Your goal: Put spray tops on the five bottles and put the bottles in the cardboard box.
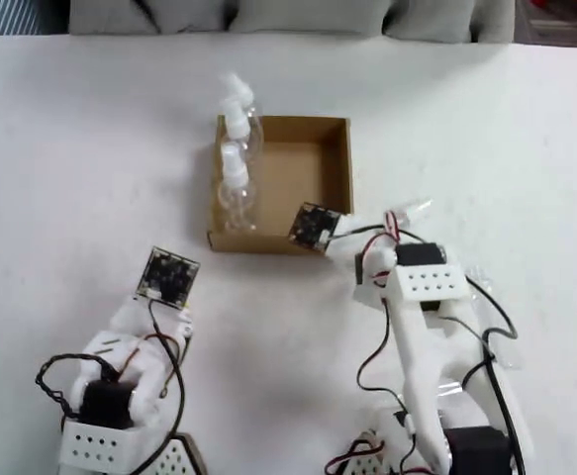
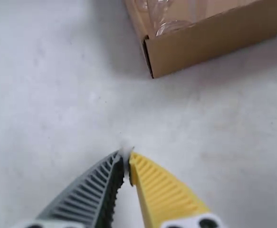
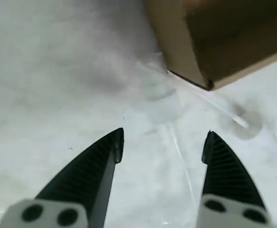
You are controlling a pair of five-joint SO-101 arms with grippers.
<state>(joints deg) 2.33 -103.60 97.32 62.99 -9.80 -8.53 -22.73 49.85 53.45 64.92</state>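
The cardboard box (image 1: 303, 178) sits mid-surface (image 1: 90, 148). Clear bottles with spray tops (image 1: 237, 163) are grouped against one side wall inside it.

Left pincer (image 2: 127, 160): gray and yellow fingers together, gripping nothing, over bare surface short of a box corner.

Right pincer (image 3: 162, 148): black fingers apart, low over the surface near another box corner.

Another clear bottle (image 1: 411, 211) lies on the surface beside the right arm.

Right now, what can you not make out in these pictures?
High view: the clear bottles overlap in the cardboard box; count unclear.
Left wrist view: the picture edge cuts off the box.
Right wrist view: the transparent thing before the right gripper is too faint to identify.
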